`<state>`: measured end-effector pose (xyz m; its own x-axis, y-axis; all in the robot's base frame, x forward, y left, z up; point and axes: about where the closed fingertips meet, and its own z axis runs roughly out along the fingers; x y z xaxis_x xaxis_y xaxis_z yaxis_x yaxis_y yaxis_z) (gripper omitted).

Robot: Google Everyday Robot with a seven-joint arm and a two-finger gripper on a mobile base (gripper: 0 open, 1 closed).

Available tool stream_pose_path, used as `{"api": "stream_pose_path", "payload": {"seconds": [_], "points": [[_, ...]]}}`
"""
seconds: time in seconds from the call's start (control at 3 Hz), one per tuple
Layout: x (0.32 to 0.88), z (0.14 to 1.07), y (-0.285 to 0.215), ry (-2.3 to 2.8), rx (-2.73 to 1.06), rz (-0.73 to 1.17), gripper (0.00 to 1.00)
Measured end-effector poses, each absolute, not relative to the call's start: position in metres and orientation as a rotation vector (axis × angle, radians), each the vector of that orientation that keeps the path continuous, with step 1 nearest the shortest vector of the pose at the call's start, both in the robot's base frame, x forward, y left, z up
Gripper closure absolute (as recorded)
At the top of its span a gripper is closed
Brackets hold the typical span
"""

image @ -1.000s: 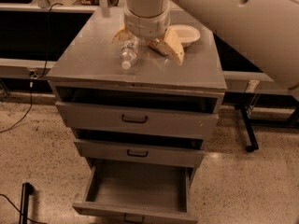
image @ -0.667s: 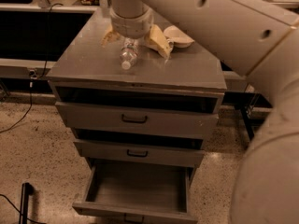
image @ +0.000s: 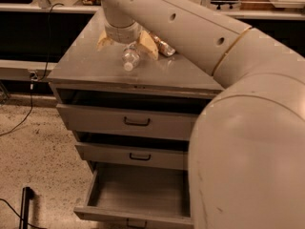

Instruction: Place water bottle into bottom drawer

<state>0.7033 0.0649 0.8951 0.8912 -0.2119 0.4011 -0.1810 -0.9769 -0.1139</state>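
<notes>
The water bottle [image: 129, 59] lies on its side on the grey cabinet top [image: 86, 61], white cap toward the front edge. My gripper [image: 127, 44] hangs just above the bottle's far end, open. Its two tan fingers [image: 148, 46] stand apart, one on each side of the bottle, and I cannot tell whether they touch it. The bottom drawer [image: 138, 191] is pulled out at the foot of the cabinet, showing a plain grey inside with nothing in it. My arm hides the drawer's right part.
A shiny can [image: 164, 47] lies on the cabinet top just right of the gripper. The two upper drawers [image: 136, 121] with dark handles stand slightly ajar. My large arm [image: 248, 128] fills the right side. A cable and a dark object [image: 25, 202] lie on the speckled floor at left.
The gripper has moved left and down, from beside the bottle to over its far end, fingers now straddling it. The arm has swung closer and fills the right. The bottle has not moved.
</notes>
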Motion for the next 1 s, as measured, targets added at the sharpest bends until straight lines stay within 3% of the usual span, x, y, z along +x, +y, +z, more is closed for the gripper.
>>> {"api": "stream_pose_path", "payload": {"seconds": [0.67,1.0], "points": [[0.748,0.862,0.073,0.263,-2.98,-0.703,0.0],[0.759,0.855,0.067,0.273,-2.989,-0.695,0.18]]}}
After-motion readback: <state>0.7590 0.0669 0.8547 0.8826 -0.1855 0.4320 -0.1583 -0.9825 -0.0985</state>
